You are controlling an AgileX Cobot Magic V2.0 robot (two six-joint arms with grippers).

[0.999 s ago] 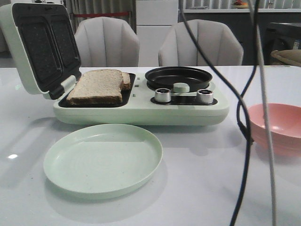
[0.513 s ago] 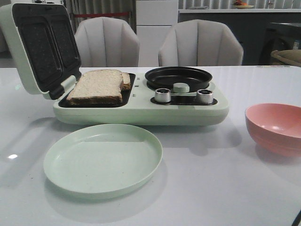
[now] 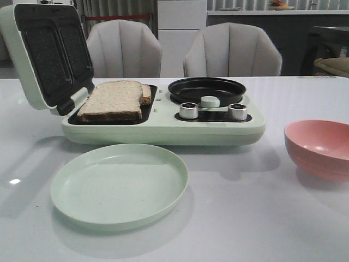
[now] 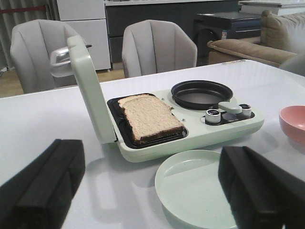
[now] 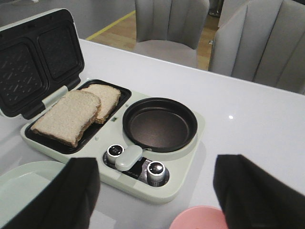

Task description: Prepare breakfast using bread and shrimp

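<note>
Two slices of bread (image 3: pixel 113 100) lie overlapping in the open sandwich maker (image 3: pixel 163 128), one partly under the other; they also show in the left wrist view (image 4: pixel 149 117) and the right wrist view (image 5: pixel 71 116). The round black pan (image 3: pixel 207 89) on the same appliance holds nothing. No shrimp shows in any view. My left gripper (image 4: pixel 152 191) is open and empty, above the table short of the green plate (image 4: pixel 195 188). My right gripper (image 5: pixel 159 200) is open and empty, above the knobs (image 5: pixel 156 169) and the pink bowl (image 5: pixel 200 218). Neither gripper shows in the front view.
The appliance lid (image 3: pixel 46 54) stands open at the left. A pale green plate (image 3: pixel 120 183) sits in front of the appliance. A pink bowl (image 3: pixel 322 147) stands at the right. Two grey chairs (image 3: pixel 232 49) are behind the table.
Dark cables that hung across the right of the front view one second ago have moved out of view. The bread, plate and bowl have not moved.
</note>
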